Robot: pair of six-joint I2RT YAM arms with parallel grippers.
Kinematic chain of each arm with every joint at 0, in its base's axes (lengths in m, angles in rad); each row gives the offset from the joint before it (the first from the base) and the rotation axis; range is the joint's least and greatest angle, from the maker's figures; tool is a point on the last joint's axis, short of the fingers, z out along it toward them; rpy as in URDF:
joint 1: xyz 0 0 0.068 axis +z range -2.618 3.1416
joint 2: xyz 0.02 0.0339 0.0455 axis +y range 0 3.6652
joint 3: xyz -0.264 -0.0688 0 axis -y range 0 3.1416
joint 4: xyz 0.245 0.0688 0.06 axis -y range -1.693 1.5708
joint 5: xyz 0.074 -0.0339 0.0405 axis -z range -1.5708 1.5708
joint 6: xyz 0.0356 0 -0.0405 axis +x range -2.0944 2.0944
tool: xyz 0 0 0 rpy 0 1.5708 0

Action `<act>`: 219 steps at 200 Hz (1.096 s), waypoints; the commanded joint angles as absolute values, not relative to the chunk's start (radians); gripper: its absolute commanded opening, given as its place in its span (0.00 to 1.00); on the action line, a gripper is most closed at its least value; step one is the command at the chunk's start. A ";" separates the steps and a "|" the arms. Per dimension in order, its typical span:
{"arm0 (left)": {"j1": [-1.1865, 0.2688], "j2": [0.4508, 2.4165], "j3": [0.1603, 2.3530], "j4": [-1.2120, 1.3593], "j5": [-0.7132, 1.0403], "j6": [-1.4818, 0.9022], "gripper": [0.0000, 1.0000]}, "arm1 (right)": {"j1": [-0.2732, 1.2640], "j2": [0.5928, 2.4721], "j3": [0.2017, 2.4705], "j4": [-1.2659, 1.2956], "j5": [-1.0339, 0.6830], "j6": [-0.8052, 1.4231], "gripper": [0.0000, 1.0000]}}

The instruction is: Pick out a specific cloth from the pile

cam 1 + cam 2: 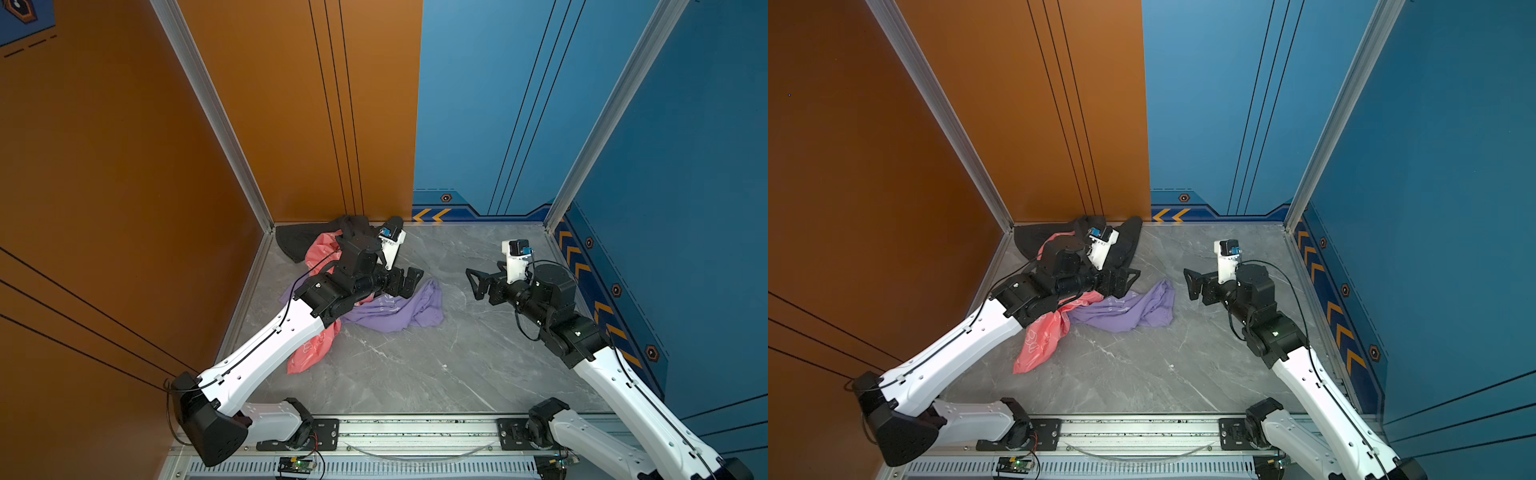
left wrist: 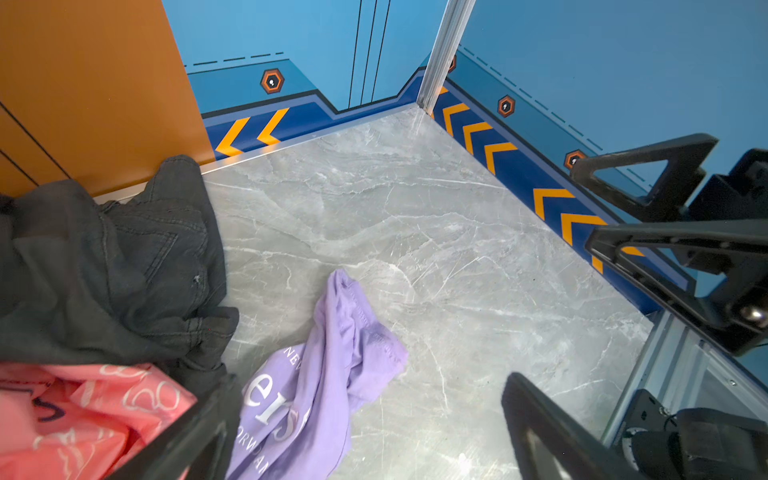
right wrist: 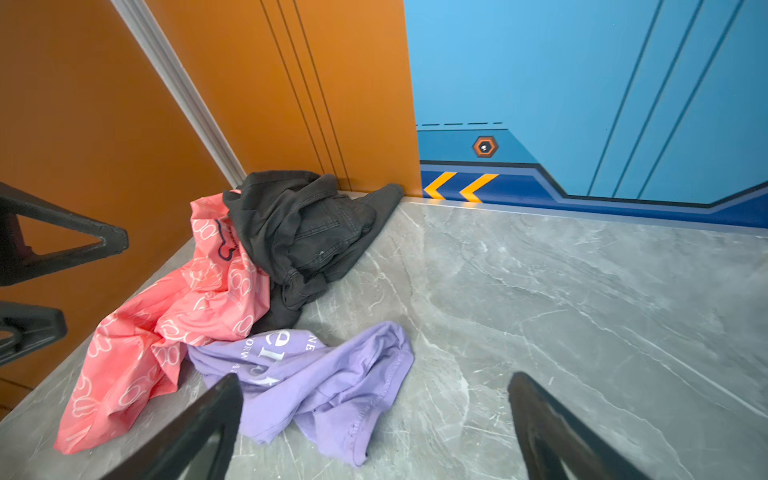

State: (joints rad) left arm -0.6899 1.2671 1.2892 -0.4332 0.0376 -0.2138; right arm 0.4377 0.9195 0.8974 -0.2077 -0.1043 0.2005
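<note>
Lavender cloth (image 1: 395, 311) lies beside the pile (image 1: 291, 243), picked out I'd judge, so left gripper (image 1: 409, 282) and right gripper (image 1: 473, 285) gape empty

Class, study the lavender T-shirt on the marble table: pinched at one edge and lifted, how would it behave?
Probably floppy: the lavender T-shirt lies crumpled in soft folds, so it should drape from a pinch. Likely light, the fabric looking thin. Its edge meets the coral-pink cloth, so pulling might drag that too.
</note>
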 commanded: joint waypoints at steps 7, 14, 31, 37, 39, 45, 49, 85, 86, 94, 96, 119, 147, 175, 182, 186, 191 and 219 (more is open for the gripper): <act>-0.649 1.212 1.225 -0.488 -0.044 -0.261 0.98 | 0.517 0.983 0.930 -0.197 -0.118 0.160 1.00; -0.635 1.202 1.211 -0.489 -0.047 -0.276 0.98 | 0.543 1.003 0.937 -0.198 -0.108 0.149 1.00; -0.599 1.173 1.176 -0.488 -0.056 -0.320 0.98 | 0.610 1.068 0.956 -0.190 -0.077 0.118 1.00; -0.582 1.163 1.165 -0.488 -0.057 -0.336 0.98 | 0.633 1.091 0.965 -0.190 -0.068 0.106 1.00; -0.578 1.159 1.161 -0.489 -0.058 -0.343 0.98 | 0.640 1.101 0.967 -0.188 -0.065 0.102 1.00; -0.561 1.148 1.149 -0.488 -0.057 -0.357 0.98 | 0.661 1.126 0.976 -0.187 -0.058 0.090 1.00; -0.550 1.141 1.142 -0.487 -0.056 -0.363 0.98 | 0.675 1.143 0.982 -0.187 -0.053 0.082 1.00; -0.456 1.077 1.099 -0.487 -0.030 -0.370 0.98 | 0.797 1.308 1.038 -0.176 -0.038 0.005 0.98; -0.454 1.076 1.098 -0.488 -0.030 -0.370 0.98 | 0.800 1.314 1.040 -0.174 -0.037 0.003 0.98; -0.435 1.065 1.088 -0.488 -0.025 -0.374 0.98 | 0.819 1.352 1.051 -0.169 -0.038 -0.009 0.98; -0.431 1.062 1.087 -0.488 -0.025 -0.375 0.98 | 0.823 1.360 1.055 -0.169 -0.038 -0.013 0.98; -0.386 1.034 1.063 -0.488 -0.020 -0.385 0.98 | 0.867 1.470 1.104 -0.169 -0.042 -0.045 0.96; -0.344 1.007 1.042 -0.488 -0.003 -0.390 0.98 | 0.901 1.599 1.174 -0.169 -0.037 -0.060 0.96; -0.320 0.988 1.037 -0.488 0.003 -0.394 0.98 | 0.923 1.718 1.245 -0.169 -0.021 -0.064 0.93; -0.315 0.982 1.037 -0.488 0.005 -0.396 0.98 | 0.926 1.744 1.261 -0.169 -0.015 -0.067 0.92; -0.313 0.980 1.022 -0.489 0.008 -0.395 0.98 | 0.928 1.761 1.271 -0.169 -0.012 -0.066 0.91; -0.312 0.978 1.008 -0.488 0.013 -0.393 0.98 | 0.931 1.779 1.283 -0.169 -0.008 -0.066 0.91; -0.305 0.970 0.997 -0.488 0.026 -0.383 0.98 | 0.937 1.869 1.342 -0.167 0.013 -0.045 0.82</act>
State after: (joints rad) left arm -0.3149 0.9825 1.0164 -0.4770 -0.0013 -0.3862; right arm 0.9298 1.8172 1.2881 -0.1711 -0.0250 -0.0528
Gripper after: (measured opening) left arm 0.982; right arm 0.838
